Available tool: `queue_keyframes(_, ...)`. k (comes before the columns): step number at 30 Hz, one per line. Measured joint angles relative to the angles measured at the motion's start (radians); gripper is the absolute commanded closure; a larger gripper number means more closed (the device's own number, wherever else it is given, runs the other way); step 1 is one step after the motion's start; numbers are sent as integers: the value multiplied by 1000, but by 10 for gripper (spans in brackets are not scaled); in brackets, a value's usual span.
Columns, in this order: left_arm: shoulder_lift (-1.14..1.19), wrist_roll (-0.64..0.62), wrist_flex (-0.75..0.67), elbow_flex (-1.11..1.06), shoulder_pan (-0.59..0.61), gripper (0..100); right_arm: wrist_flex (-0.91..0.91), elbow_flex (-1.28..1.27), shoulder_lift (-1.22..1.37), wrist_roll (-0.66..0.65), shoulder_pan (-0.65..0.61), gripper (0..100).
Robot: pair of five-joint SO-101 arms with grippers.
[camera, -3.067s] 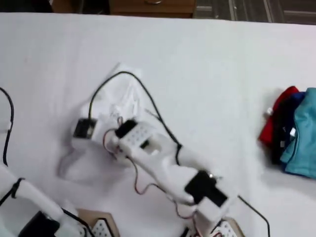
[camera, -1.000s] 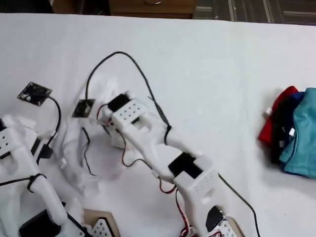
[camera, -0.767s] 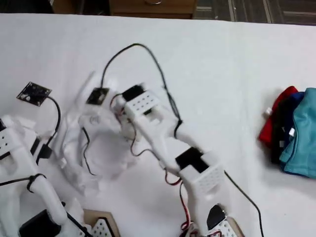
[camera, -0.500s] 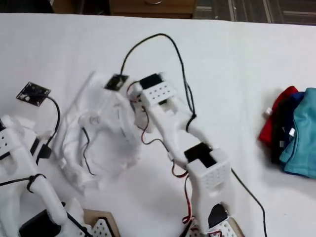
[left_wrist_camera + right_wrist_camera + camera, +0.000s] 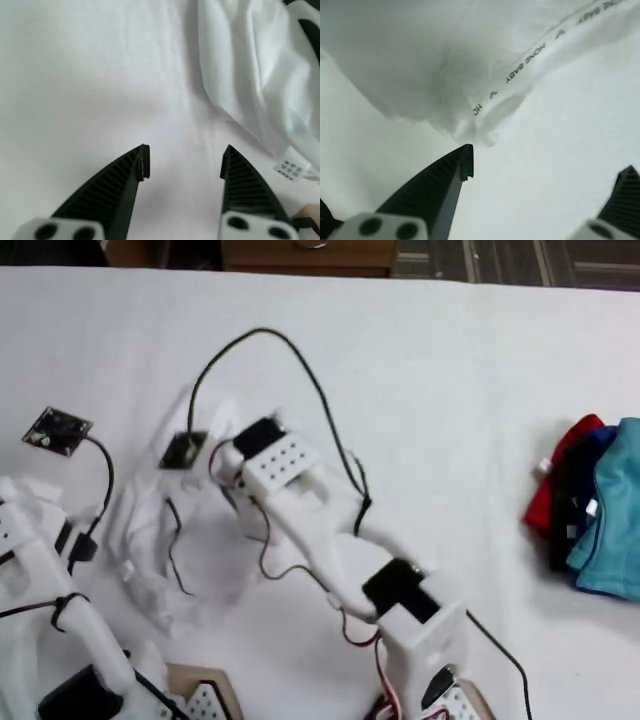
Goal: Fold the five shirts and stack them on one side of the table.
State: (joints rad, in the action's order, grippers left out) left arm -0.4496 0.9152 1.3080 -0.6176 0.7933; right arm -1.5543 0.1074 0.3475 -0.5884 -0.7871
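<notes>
A crumpled white shirt (image 5: 165, 535) lies at the table's front left. My right gripper (image 5: 545, 165) hovers open just above its printed neck edge (image 5: 520, 65), with nothing between the fingers; in the high view the right arm (image 5: 300, 510) stretches from the front edge to the shirt's far right side. My left gripper (image 5: 186, 152) is open over bare tablecloth, with the white shirt (image 5: 250, 75) and its label tag (image 5: 290, 170) just beside it. The left arm (image 5: 35, 570) stands at the shirt's left. Folded red, dark blue and teal shirts (image 5: 590, 505) are stacked at the right edge.
Black cables (image 5: 290, 370) loop from the right arm over the table behind the shirt. A small camera board (image 5: 55, 430) on its lead sticks out from the left arm. The arm bases (image 5: 200, 695) sit at the front edge. White tablecloth (image 5: 450, 370) spans the far side.
The right arm dragged the white shirt toward the far right and spread it, then swung back left. The shirt has bunched narrower again. The left arm shifted only slightly.
</notes>
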Motion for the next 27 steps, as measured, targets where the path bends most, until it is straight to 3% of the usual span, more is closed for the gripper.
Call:
queue_keyframes(12,0,0,0,0,0,751,193,-193,0,26,-52,617)
queue_keyframes(15,0,0,0,0,0,751,250,-216,0,26,-34,709)
queue_keyframes(20,0,0,0,0,0,751,353,-216,20,26,72,993)
queue_keyframes(27,0,0,0,0,0,751,361,-72,124,26,276,978)
